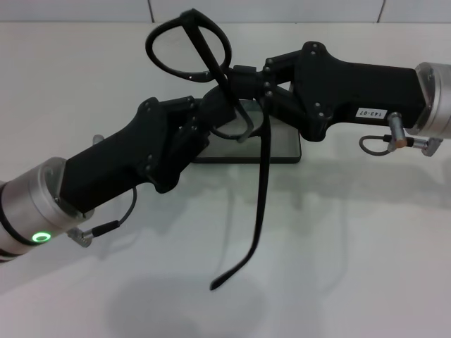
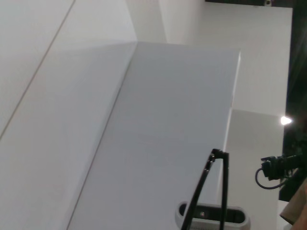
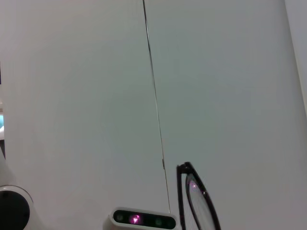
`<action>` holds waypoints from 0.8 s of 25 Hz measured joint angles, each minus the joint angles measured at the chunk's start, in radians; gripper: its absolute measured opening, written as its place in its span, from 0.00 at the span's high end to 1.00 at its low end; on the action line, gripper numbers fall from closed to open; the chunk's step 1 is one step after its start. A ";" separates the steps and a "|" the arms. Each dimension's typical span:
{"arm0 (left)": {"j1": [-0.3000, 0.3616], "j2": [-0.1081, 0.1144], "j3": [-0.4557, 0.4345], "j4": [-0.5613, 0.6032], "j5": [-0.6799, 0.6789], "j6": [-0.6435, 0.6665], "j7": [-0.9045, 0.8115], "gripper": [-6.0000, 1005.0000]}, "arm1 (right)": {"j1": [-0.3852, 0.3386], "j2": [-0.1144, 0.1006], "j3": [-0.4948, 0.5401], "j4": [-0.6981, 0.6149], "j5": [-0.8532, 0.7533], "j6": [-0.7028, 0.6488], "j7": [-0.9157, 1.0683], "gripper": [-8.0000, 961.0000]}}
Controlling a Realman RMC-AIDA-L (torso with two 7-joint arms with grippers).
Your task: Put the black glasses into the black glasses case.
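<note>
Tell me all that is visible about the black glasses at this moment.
The black glasses have a thin black frame with rounded clear lenses and slim temple arms. They are held up above the white table, not lying on it. One lens stands high in the head view, the other sits low between the two grippers. The left gripper and right gripper meet at the frame. One temple arm hangs down, curved at its tip. The black glasses case lies beneath, behind the arms.
</note>
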 joint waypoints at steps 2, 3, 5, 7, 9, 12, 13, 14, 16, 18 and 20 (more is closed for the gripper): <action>0.000 0.000 0.000 -0.002 -0.002 -0.002 0.000 0.95 | 0.000 0.000 0.000 0.000 0.000 0.004 -0.001 0.97; 0.000 0.000 0.002 -0.001 -0.001 -0.002 0.000 0.96 | -0.001 0.000 0.001 0.000 0.000 0.008 -0.003 0.97; 0.004 0.002 0.004 0.005 0.001 0.006 0.001 0.96 | -0.003 0.000 0.007 0.001 0.000 0.020 -0.008 0.97; 0.010 0.005 0.004 0.008 0.001 0.016 0.004 0.96 | -0.004 -0.002 0.016 0.003 0.000 0.031 -0.014 0.97; 0.018 0.008 0.001 0.009 0.000 0.024 0.009 0.95 | -0.007 -0.005 0.040 0.008 0.001 0.034 -0.019 0.97; 0.033 0.011 -0.004 0.018 -0.001 0.027 0.011 0.95 | -0.016 -0.007 0.092 0.011 0.001 0.007 -0.023 0.97; 0.038 0.013 -0.004 0.021 -0.001 0.026 0.011 0.95 | -0.017 -0.007 0.111 0.010 0.001 -0.007 -0.023 0.97; 0.041 0.015 -0.004 0.023 -0.001 0.021 0.011 0.96 | -0.017 -0.008 0.132 0.008 0.002 -0.027 -0.023 0.97; 0.043 0.020 -0.002 0.023 0.005 0.012 0.011 0.96 | -0.018 -0.008 0.186 0.009 0.017 -0.080 -0.019 0.97; 0.040 0.023 0.007 0.024 0.015 0.005 0.011 0.96 | -0.022 -0.006 0.219 0.015 0.069 -0.128 -0.019 0.97; 0.026 0.021 0.018 0.032 0.052 0.003 0.012 0.96 | -0.024 -0.003 0.224 0.026 0.154 -0.151 -0.030 0.97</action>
